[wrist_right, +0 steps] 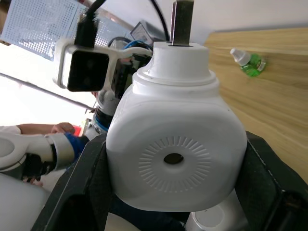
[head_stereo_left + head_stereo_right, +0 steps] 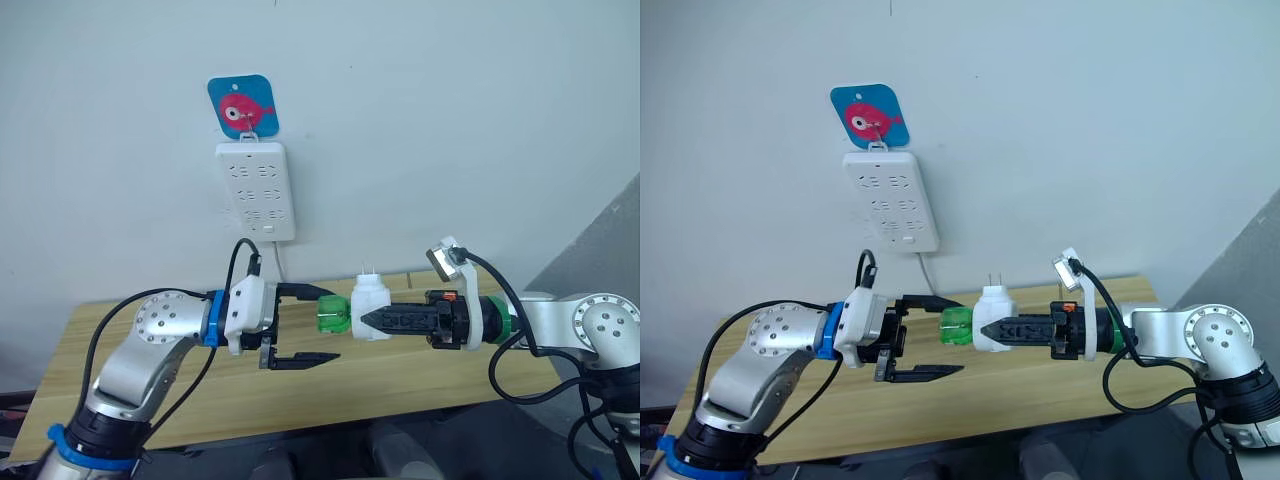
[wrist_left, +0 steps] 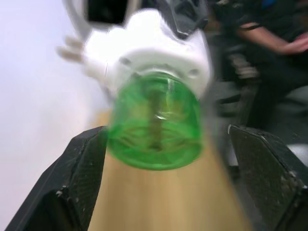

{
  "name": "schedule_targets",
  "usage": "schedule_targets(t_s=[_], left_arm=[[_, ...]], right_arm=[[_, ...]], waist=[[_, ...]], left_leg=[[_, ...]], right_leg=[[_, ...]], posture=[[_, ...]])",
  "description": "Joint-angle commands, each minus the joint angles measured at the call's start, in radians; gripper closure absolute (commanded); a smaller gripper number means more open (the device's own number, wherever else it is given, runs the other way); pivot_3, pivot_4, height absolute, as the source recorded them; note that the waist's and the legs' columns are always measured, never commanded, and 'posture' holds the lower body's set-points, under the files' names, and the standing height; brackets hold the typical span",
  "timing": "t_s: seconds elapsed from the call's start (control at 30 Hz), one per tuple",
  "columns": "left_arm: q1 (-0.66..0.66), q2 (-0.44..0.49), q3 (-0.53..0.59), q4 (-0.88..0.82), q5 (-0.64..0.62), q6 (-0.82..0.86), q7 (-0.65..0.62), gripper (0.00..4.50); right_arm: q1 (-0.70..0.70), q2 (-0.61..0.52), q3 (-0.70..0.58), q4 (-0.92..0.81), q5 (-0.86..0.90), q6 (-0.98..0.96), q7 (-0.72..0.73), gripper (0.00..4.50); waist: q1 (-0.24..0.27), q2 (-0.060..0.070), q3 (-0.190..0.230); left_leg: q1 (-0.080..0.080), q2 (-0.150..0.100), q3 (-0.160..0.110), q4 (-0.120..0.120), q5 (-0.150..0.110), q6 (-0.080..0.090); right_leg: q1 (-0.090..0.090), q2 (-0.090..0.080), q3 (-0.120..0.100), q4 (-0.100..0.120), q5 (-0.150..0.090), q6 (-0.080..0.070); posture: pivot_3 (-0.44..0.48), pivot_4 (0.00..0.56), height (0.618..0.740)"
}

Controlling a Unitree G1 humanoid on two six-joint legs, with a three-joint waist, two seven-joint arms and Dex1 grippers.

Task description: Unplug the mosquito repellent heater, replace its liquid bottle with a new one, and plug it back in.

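The heater (image 2: 369, 306), light, stiff and smooth, sits clamped by its sides in the right gripper (image 2: 372, 320), prongs up. Its green bottle (image 2: 333, 314) lies between the left gripper's (image 2: 322, 325) spread fingers; gripping its round wall should let it twist off.

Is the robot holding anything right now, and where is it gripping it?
Right gripper holds the mosquito repellent heater by its white body; left gripper is open around its green bottle.
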Motion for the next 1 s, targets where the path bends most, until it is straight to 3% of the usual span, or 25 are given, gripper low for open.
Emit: schedule_targets(t_s=[0.03,0.23,0.33,0.47,0.53,0.63,0.7,0.77,0.83,0.9,1.0], left_arm=[[-0.001,-0.040,0.032,0.041,0.052,-0.217,0.014,0.32],[-0.016,-0.076,-0.015,0.093,0.044,-0.309,0.001,0.32],[-0.020,-0.067,-0.033,0.094,0.030,-0.302,-0.013,0.95],[-0.036,-0.056,-0.047,0.083,0.015,-0.257,-0.021,2.17],[-0.044,-0.035,-0.054,0.064,-0.007,-0.200,-0.033,2.26],[-0.062,0.029,-0.064,0.016,-0.049,-0.024,-0.041,2.26],[-0.097,0.095,-0.073,-0.022,-0.117,0.252,0.012,2.26],[-0.162,0.157,-0.068,-0.042,-0.294,0.627,0.095,2.26],[-0.235,0.231,-0.081,-0.027,-0.424,0.878,0.054,2.26],[-0.295,0.248,-0.078,0.006,-0.482,0.998,0.046,2.26],[-0.322,0.236,-0.057,0.013,-0.513,1.038,0.054,2.26]], right_arm=[[-0.003,-0.007,-0.033,-0.006,0.045,-0.017,-0.006,1.50],[-0.009,-0.008,-0.030,-0.001,0.045,-0.012,-0.010,1.50],[-0.008,-0.007,-0.031,-0.003,0.047,-0.014,-0.013,1.50],[-0.008,-0.003,-0.032,-0.004,0.057,-0.019,-0.018,1.50],[-0.009,-0.003,-0.032,-0.005,0.055,-0.017,-0.017,1.50],[-0.012,-0.005,-0.032,-0.011,0.042,-0.009,-0.007,1.50],[-0.014,-0.011,-0.034,-0.021,0.022,0.005,0.015,1.50],[-0.018,-0.016,-0.037,-0.042,-0.016,0.024,0.062,1.50],[-0.022,-0.018,-0.038,-0.067,-0.043,0.037,0.106,1.50],[-0.026,-0.019,-0.038,-0.085,-0.060,0.046,0.138,1.50],[-0.027,-0.021,-0.040,-0.096,-0.078,0.048,0.168,1.50]], waist=[[0.001,0.000,0.000],[0.001,0.000,0.000],[-0.001,0.000,0.000],[-0.004,0.000,0.000],[-0.005,0.000,0.000],[-0.008,0.000,0.000],[-0.009,0.000,0.000],[-0.008,0.000,0.001],[-0.009,-0.001,0.004],[-0.010,0.000,0.005],[-0.009,0.001,0.006]], left_leg=[[0.000,0.000,0.000,0.000,0.000,0.000],[0.000,0.000,0.000,0.000,0.000,0.000],[0.000,0.000,0.000,0.000,0.000,0.000],[0.000,0.000,0.000,0.000,0.000,0.000],[0.000,0.000,0.000,0.000,0.000,0.000],[0.000,0.000,0.000,0.000,0.000,0.000],[0.000,0.000,-0.001,0.000,0.000,0.000],[0.000,0.000,-0.002,0.000,0.000,0.000],[0.000,0.000,-0.002,0.000,0.000,0.000],[0.000,0.000,-0.003,0.000,0.000,0.000],[0.000,0.000,-0.003,-0.001,0.000,0.000]], right_leg=[[0.000,0.000,0.000,0.000,0.000,0.000],[0.000,0.000,0.001,0.000,0.000,0.000],[0.000,0.000,0.000,0.000,0.000,0.000],[0.000,0.000,0.000,0.000,0.000,0.000],[0.000,0.000,0.000,0.000,0.000,0.000],[0.000,0.000,0.000,0.000,0.000,0.000],[0.000,0.000,-0.001,0.000,0.000,0.000],[0.000,0.000,-0.002,0.000,0.000,0.001],[0.000,0.000,-0.003,0.001,0.000,0.001],[0.000,0.001,-0.003,0.001,0.000,0.001],[0.000,0.001,-0.004,0.000,0.000,0.001]], posture=[[-0.156,0.087,0.740],[-0.158,0.087,0.740],[-0.159,0.088,0.740],[-0.160,0.090,0.740],[-0.163,0.090,0.740],[-0.167,0.092,0.740],[-0.167,0.092,0.740],[-0.160,0.092,0.740],[-0.152,0.090,0.740],[-0.154,0.090,0.740],[-0.154,0.090,0.740]])
